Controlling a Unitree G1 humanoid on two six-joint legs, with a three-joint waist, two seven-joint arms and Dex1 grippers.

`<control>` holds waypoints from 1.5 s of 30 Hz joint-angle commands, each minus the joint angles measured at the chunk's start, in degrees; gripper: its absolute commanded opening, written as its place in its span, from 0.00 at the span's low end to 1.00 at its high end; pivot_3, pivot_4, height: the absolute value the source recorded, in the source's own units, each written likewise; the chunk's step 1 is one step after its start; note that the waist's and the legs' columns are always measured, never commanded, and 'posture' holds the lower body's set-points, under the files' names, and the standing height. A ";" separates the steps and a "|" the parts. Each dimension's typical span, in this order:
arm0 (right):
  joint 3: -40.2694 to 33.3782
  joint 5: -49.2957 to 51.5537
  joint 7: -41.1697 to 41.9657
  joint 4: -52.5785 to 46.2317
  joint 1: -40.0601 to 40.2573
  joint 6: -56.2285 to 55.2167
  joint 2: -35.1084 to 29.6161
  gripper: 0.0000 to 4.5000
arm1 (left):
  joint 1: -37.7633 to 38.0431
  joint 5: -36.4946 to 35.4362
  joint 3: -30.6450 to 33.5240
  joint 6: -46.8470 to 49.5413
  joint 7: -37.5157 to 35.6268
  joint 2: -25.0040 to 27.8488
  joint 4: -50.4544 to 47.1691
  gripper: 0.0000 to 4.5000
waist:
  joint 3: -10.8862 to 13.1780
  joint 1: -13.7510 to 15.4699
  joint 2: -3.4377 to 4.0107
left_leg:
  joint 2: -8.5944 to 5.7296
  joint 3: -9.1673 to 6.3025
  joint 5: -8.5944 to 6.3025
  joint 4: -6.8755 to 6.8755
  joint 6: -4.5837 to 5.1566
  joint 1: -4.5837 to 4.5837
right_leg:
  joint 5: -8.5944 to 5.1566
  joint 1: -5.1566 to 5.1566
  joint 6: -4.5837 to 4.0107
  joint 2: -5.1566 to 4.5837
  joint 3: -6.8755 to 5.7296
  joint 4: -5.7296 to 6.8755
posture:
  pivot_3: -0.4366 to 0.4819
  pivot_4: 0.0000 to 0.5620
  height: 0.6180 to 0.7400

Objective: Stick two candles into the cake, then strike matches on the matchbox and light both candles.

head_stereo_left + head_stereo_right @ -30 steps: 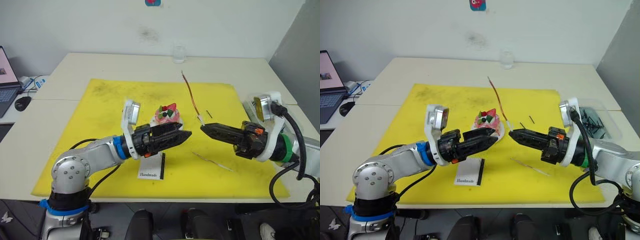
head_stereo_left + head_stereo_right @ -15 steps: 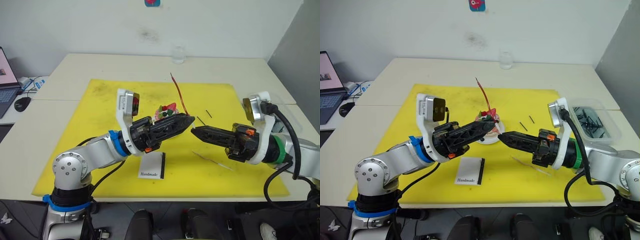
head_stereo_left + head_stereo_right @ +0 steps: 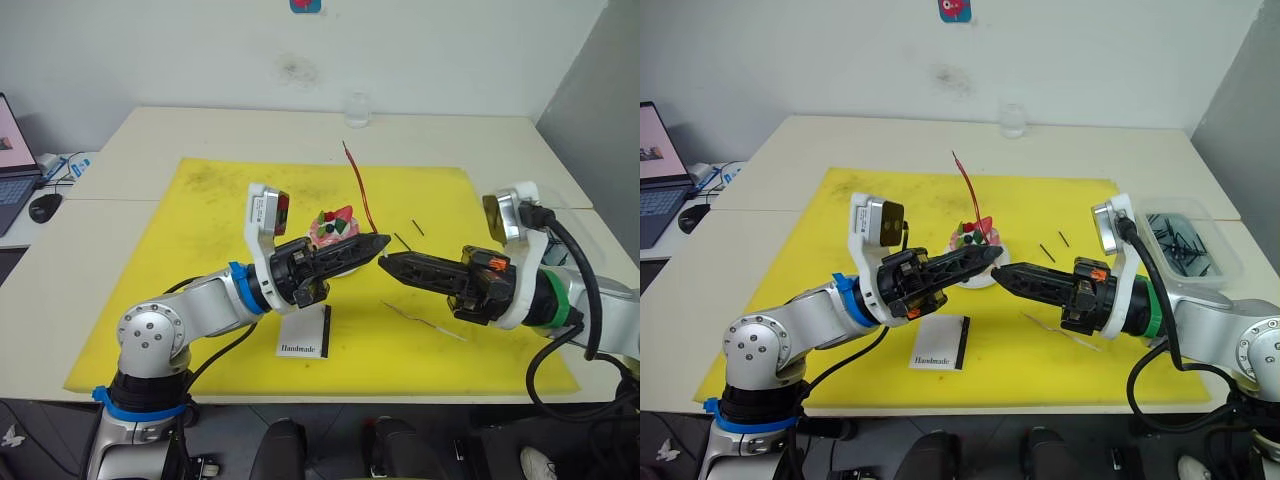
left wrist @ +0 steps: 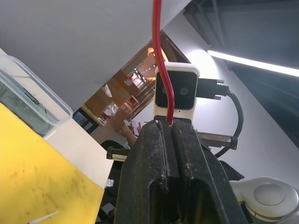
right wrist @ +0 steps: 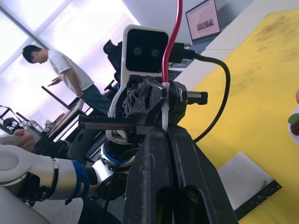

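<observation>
Since 0.5 s ago L gripper (image 3: 381, 242) has dropped a bit, uncovering the cake (image 3: 335, 231); R gripper (image 3: 384, 263) barely shifted. Tips of both meet just right of cake, over the yellow mat (image 3: 200, 240). Candle (image 3: 357, 187) rises from the meeting point, leaning far-left. L fingers (image 4: 154, 154) together, clamped on candle's red shaft in L wrist view; R fingers (image 5: 187, 158) together, pinching its pale end in R wrist view. 2nd candle (image 3: 425, 323) lies on mat near R arm. Two matches (image 3: 409, 234) lie right of cake. Matchbox (image 3: 305, 333) lies on mat near side, under L arm.
</observation>
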 commanded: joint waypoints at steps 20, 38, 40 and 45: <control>5.20 -42.62 23.18 -4.87 -8.47 -1.39 -6.99 1.00 | -3.66 42.03 4.90 -13.41 -20.98 20.12 3.30 0.00 | 0.02 0.05 0.02 | -0.02 0.03 -0.01 -0.25 -0.01 0.00 | -0.15 -0.22 -0.25 0.00 -0.08 -0.04 | 0.48 0.27 1.00; 12.00 -60.32 21.29 -6.76 -12.48 1.40 3.24 1.00 | -10.23 68.83 -1.02 -31.20 -34.63 6.81 26.06 0.00 | 0.05 0.20 -0.03 | 0.09 0.07 0.00 -0.19 -0.01 -0.88 | -0.16 -0.93 -0.19 -0.05 -0.10 -0.02 | 0.48 0.27 1.00; 11.58 -61.18 20.57 -7.10 -12.03 1.87 3.65 1.00 | -10.63 68.69 -0.78 -30.38 -35.14 5.72 26.44 0.00 | 0.05 0.20 -0.03 | 0.10 0.07 0.00 -0.17 -0.01 -0.88 | -0.16 -0.92 -0.18 -0.05 -0.12 0.00 | 0.48 0.27 1.00; 10.25 -62.66 18.29 -7.26 -11.70 1.95 6.28 1.00 | -11.14 71.02 -0.81 -31.56 -35.57 3.80 27.71 0.00 | 0.05 0.19 -0.03 | 0.08 0.06 0.00 -0.07 -0.01 -0.88 | -0.12 -0.91 -0.13 -0.03 -0.14 0.06 | 0.48 0.27 1.00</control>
